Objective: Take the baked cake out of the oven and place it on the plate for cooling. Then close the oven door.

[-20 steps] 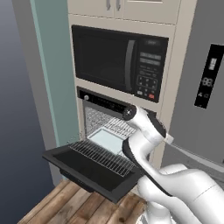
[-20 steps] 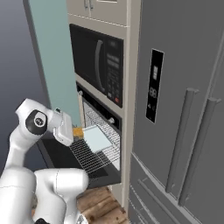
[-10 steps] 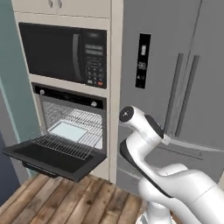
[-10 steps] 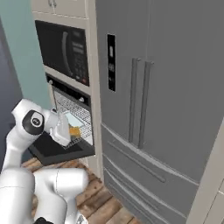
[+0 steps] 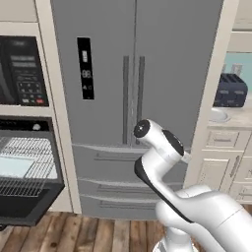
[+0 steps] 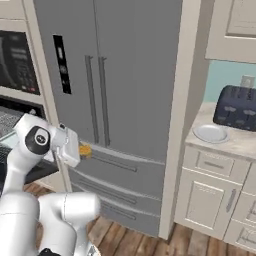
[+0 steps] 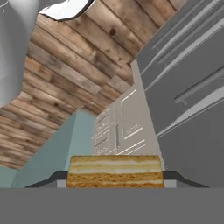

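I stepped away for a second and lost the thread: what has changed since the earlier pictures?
The base has turned right, from the oven toward the fridge and the counter with the plate and toaster; the scene shifted, not the things. The gripper still holds the cake. The oven door stays open.

A glossy white robot arm is built of rounded, tube-like segments that swell into bulbous joints. Dark charcoal bands mark the seams between segments, and a round dark cap with a small pale centre covers the joint near its top end. A boxy white hand block sits beyond that joint. The lower body widens into a smooth white shell.
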### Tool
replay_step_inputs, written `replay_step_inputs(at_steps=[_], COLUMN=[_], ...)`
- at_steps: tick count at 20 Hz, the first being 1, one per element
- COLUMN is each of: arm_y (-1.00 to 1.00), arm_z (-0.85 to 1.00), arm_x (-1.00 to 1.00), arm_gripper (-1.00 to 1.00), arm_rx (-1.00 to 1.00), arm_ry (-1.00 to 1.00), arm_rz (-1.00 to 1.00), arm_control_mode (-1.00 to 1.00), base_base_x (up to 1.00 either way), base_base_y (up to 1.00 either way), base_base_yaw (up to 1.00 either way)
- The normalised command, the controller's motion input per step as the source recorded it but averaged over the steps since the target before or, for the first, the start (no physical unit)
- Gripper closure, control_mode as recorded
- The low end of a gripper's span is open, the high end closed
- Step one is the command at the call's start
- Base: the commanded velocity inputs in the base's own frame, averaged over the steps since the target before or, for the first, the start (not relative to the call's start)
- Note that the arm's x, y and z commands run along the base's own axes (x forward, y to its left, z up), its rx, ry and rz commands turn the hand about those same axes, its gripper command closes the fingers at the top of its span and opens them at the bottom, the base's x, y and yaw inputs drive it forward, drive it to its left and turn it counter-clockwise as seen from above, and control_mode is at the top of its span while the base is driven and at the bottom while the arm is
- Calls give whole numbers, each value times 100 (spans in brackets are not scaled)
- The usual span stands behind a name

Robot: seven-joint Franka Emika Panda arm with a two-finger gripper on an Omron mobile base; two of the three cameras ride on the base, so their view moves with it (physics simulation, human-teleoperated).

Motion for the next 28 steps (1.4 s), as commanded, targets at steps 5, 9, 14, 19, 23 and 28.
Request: replay_step_inputs(at_steps=[5, 9, 14, 19, 23, 28], arm_y=[0, 0, 0, 0, 0, 0], arm_z=[0, 0, 0, 0, 0, 0], arm_x=[0, 0, 0, 0, 0, 0], arm_gripper=[100, 100, 100, 100, 100, 100], arm_rx=[0, 0, 0, 0, 0, 0], arm_ry=[0, 0, 0, 0, 0, 0], arm_rz=[0, 0, 0, 0, 0, 0], arm_control_mode=[100, 100, 100, 100, 100, 100], base_base_x=[0, 3, 34, 70, 69, 47], base_base_y=[-89, -100, -99, -64, -30, -35], base_base_yaw=[-24, -17, -17, -30, -26, -17])
